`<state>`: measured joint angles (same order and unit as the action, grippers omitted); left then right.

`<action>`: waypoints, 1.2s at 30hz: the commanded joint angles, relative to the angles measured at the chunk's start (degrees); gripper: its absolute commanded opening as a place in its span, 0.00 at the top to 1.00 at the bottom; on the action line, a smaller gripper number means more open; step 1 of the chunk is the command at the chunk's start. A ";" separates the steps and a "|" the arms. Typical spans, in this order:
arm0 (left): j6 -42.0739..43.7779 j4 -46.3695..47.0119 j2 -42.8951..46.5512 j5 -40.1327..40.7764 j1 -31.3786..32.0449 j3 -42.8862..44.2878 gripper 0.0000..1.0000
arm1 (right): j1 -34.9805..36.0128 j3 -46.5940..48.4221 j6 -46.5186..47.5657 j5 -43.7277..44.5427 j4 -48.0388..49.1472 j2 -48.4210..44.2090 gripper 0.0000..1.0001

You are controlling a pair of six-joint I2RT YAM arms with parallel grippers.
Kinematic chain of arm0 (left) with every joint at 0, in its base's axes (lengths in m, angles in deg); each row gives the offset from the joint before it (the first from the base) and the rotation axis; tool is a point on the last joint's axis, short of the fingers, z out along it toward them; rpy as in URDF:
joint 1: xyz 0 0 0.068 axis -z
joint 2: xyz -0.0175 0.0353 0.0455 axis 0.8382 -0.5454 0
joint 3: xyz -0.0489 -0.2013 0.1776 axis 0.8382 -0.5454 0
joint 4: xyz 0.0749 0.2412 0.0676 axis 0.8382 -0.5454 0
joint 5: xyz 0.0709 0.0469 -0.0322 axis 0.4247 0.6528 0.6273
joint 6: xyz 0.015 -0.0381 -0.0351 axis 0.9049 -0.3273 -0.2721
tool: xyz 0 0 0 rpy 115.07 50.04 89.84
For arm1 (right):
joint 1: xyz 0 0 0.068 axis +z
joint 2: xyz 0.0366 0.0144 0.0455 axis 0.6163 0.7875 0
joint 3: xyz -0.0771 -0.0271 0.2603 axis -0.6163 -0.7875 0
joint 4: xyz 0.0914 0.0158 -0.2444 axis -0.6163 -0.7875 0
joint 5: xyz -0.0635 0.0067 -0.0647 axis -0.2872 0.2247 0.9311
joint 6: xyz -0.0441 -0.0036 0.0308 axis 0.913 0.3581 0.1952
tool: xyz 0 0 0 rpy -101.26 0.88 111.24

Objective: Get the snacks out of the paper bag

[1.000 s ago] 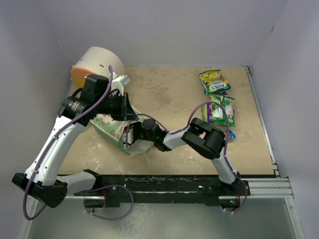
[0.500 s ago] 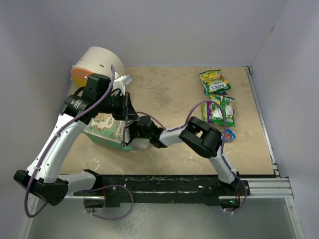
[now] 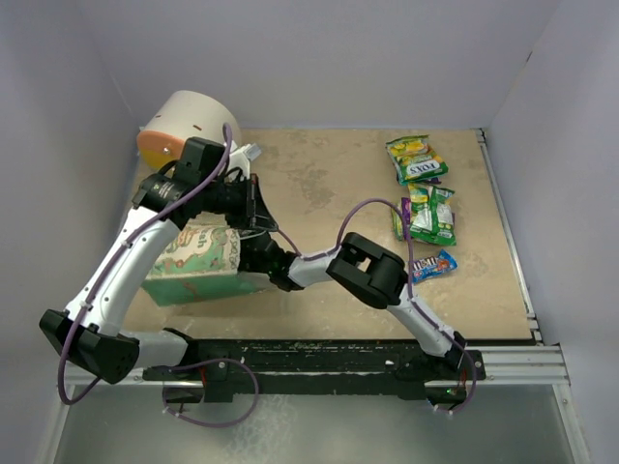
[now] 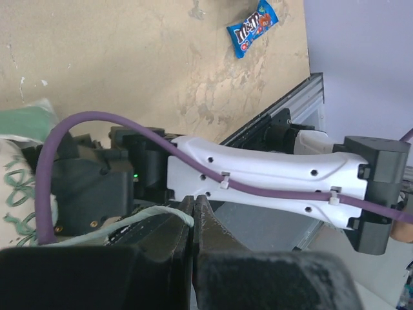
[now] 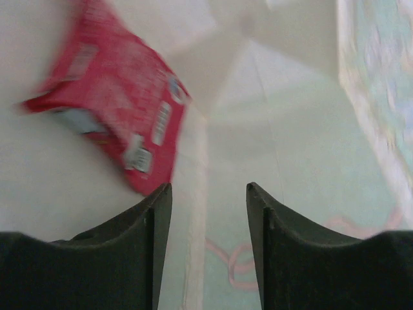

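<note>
Inside, deep in the paper bag [image 3: 193, 263] at the left of the desk [image 3: 329, 184], with the right fingers [image 5: 208, 190] parted to a middling gap and holding nothing. Ahead and off to the left of them, a blurred pink packet [image 5: 110, 97] on the pale lining, long axis slanting from far-left down toward the finger on the left of the wrist view, near corner just beside that tip, not between the two. Probably calls for a leftward shift before closing. Above, left fingers [image 4: 194, 216] pinched tight on the string handle [image 4: 129, 223]. Well apart to the right, other packets [image 3: 430, 215] already out on the desk
</note>
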<state>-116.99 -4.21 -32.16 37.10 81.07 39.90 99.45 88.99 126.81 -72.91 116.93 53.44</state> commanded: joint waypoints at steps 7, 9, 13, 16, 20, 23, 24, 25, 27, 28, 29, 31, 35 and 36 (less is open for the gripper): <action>-1.99 0.10 3.32 -1.46 0.06 -1.91 1.00 | 1.32 14.37 -6.97 8.36 6.02 7.68 0.61; -1.66 -1.04 3.40 -0.80 0.07 -1.64 1.00 | 1.28 14.70 -6.99 7.61 6.55 8.12 0.66; -1.44 -2.18 4.08 1.10 0.11 -1.65 1.00 | 0.75 13.90 -9.67 10.40 8.26 7.65 0.88; -1.02 -3.26 5.43 4.29 0.08 -2.92 1.00 | -0.20 11.14 -10.68 12.48 9.42 5.19 0.99; -1.07 -3.76 8.41 9.80 0.08 -5.99 1.00 | -2.47 4.56 -11.75 14.85 11.05 -0.42 1.00; -1.08 -4.01 9.97 13.54 -0.02 -7.04 1.00 | -4.50 -2.08 -12.73 15.45 11.95 -5.76 1.00; -0.89 -3.92 10.29 14.50 -0.04 -7.36 1.00 | -4.88 -4.46 -12.86 15.36 12.26 -7.54 1.00; -0.65 -3.67 10.68 15.30 -0.04 -7.84 1.00 | -5.09 -6.43 -13.01 15.12 12.25 -9.20 1.00; -0.32 -2.92 11.03 16.46 -0.04 -8.86 1.00 | -5.16 -10.18 -12.96 14.90 11.83 -12.85 1.00; -0.22 -2.75 10.92 16.91 0.02 -9.13 1.00 | -5.17 -12.72 -13.03 15.02 11.46 -14.27 1.00; -0.16 -2.64 10.83 17.56 -0.01 -9.20 1.00 | -5.11 -14.80 -13.53 15.08 11.56 -15.75 1.00; -0.07 -1.87 11.31 18.30 0.00 -9.01 1.00 | -5.07 -19.17 -14.39 13.47 12.68 -18.67 1.00; 0.63 0.80 13.30 18.16 -0.01 -10.03 1.00 | -5.11 -27.60 -15.29 7.55 15.16 -23.42 1.00; 0.83 1.60 13.72 17.73 0.01 -10.63 1.00 | -5.08 -29.27 -15.82 6.00 15.78 -24.58 1.00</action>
<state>-118.32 -7.29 -20.92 50.87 81.70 30.90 93.46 65.12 113.83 -58.92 125.68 34.35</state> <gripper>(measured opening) 0.006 0.004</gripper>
